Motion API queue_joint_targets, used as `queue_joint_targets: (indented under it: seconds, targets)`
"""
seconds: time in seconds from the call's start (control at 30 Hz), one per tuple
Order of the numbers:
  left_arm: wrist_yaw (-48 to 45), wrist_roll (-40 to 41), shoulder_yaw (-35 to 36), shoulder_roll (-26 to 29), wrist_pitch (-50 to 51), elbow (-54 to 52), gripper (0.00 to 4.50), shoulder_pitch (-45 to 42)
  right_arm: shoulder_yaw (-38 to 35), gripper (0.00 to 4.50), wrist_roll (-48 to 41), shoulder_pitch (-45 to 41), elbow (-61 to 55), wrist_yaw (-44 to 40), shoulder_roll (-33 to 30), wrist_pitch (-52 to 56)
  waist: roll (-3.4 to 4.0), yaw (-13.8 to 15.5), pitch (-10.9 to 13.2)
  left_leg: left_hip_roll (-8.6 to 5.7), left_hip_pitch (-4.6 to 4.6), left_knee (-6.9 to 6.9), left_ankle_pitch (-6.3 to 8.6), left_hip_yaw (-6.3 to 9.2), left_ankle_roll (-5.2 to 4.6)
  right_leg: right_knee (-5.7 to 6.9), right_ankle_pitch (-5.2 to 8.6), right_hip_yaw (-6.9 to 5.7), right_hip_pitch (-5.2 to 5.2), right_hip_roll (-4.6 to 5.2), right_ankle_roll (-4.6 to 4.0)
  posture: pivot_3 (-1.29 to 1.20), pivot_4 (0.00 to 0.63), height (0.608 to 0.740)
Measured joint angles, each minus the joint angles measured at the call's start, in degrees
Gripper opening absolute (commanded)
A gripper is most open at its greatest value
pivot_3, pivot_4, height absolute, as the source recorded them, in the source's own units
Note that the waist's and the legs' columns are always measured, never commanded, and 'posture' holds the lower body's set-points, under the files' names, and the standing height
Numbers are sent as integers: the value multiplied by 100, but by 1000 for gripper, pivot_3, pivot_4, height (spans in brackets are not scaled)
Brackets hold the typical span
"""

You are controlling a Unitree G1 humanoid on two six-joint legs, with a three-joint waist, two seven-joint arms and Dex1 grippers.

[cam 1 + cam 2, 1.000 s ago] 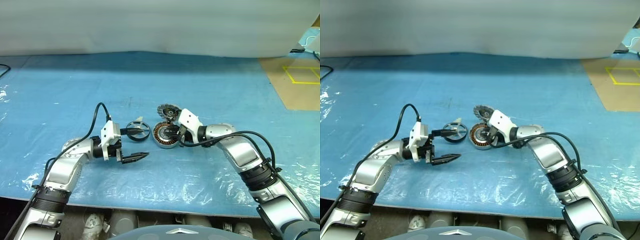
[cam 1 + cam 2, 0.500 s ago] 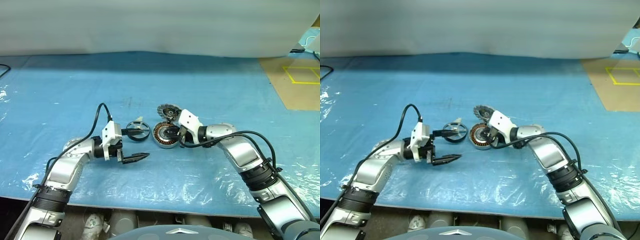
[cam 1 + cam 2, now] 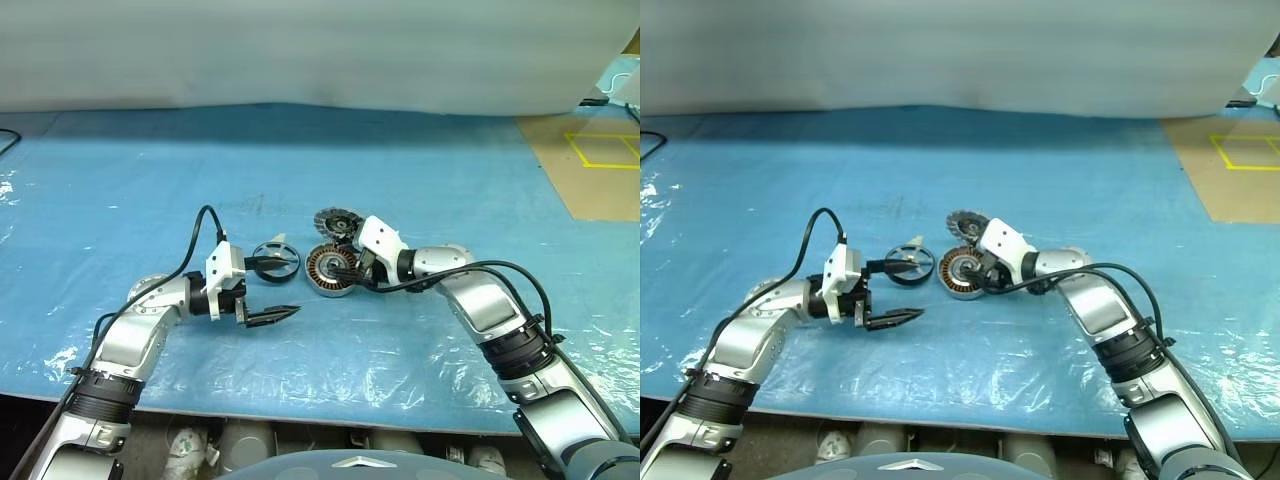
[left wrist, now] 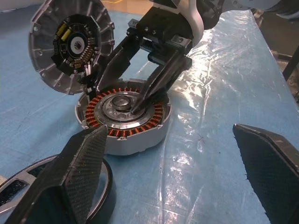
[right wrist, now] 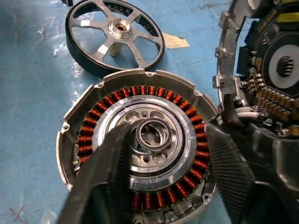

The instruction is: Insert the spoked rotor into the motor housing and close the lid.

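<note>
The motor housing (image 3: 328, 270) lies on the blue sheet, its copper windings (image 5: 154, 93) facing up. The ribbed lid (image 3: 337, 222) stands tilted at the housing's far edge, inner face showing. Just left of the housing the spoked rotor (image 3: 276, 258) lies flat. My right gripper (image 5: 167, 135) reaches into the housing: one finger rests by the central hub, the other stands outside the rim near the lid, jaws apart. My left gripper (image 3: 292, 286) is open and points right; one finger hangs over the rotor, the other nearer me, nothing between them.
A blue plastic-covered sheet (image 3: 420, 180) covers the table up to a pale backdrop. A brown board with yellow tape (image 3: 600, 165) lies at the back right. The table's front edge (image 3: 300, 410) runs just below both arms.
My right gripper's jaws have spread wider at the housing. The left arm, the rotor, the housing and the lid have stayed where they were.
</note>
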State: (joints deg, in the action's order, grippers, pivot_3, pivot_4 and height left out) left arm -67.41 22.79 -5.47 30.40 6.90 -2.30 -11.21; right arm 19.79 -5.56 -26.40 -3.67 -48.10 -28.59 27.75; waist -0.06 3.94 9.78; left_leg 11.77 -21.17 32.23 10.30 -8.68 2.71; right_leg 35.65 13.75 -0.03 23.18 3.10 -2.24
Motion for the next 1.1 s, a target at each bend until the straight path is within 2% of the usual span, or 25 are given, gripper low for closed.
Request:
queue_joint_targets:
  seconds: [0.2, 0.4, 1.1]
  targets:
    - [1, 5, 1, -2, 10, 5, 4500, -5, -10, 3579, -98, 13, -65, -187, 1, 138, 0, 2, 0, 1, -1, 1, 0, 0, 0, 1, 0, 0, 0, 1, 0, 0, 150, 740]
    - [5, 24, 2, -13, 62, 34, 4500, -12, -347, 3579, -563, 0, -313, -291, 82, 536, 0, 2, 0, 1, -2, 0, 0, 0, 0, -1, 0, 0, 2, 0, 0, 0, 150, 740]
    - [7, 18, 1, -21, 85, 148, 4500, -44, -132, 3579, -438, 19, -162, -331, 91, 676, 0, 2, 0, 1, -2, 0, 0, 0, 0, 0, 0, 0, 2, 1, 0, 0, 150, 740]
